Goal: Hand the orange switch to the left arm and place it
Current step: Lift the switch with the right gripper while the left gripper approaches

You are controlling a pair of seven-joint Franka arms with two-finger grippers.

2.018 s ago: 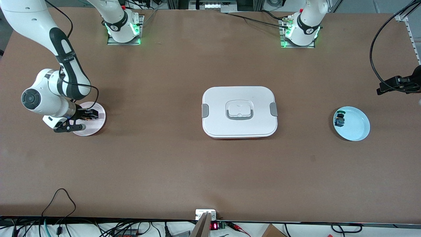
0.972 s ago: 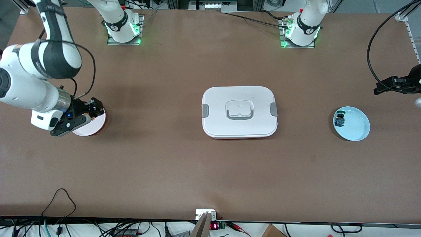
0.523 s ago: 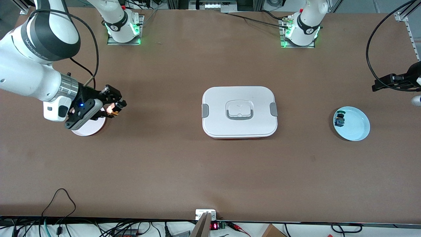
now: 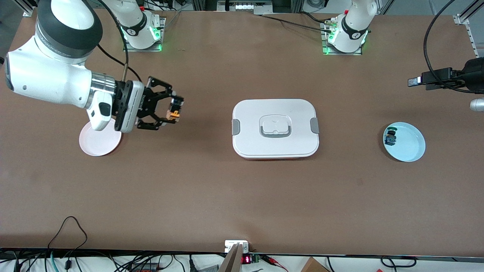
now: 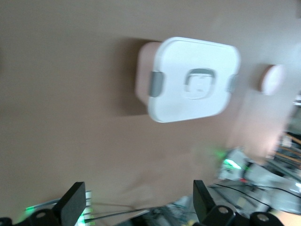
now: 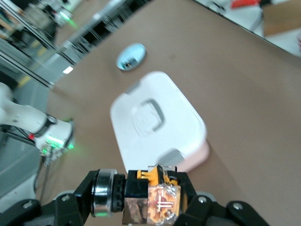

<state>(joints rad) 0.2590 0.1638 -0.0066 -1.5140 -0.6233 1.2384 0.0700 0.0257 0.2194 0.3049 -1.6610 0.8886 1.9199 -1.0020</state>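
My right gripper (image 4: 175, 110) hangs over bare table between the pink plate (image 4: 99, 141) and the box (image 4: 275, 128), shut on the orange switch (image 4: 174, 112). In the right wrist view the switch (image 6: 157, 197) lies crosswise between the fingers, its black-rimmed cap to one side, with the white box (image 6: 157, 125) ahead of it. My left gripper (image 5: 138, 203) is up at the left arm's end of the table (image 4: 418, 80), open and empty. It faces the box (image 5: 193, 77) from a distance.
A light blue plate (image 4: 404, 141) near the left arm's end holds a green-capped switch (image 4: 390, 138). The pink plate (image 5: 272, 78) has nothing on it. Cables run along the table's edge nearest the front camera.
My right gripper has lifted the orange switch off the pink plate and carried it toward the box. The left hand has drifted a little toward the table's middle.
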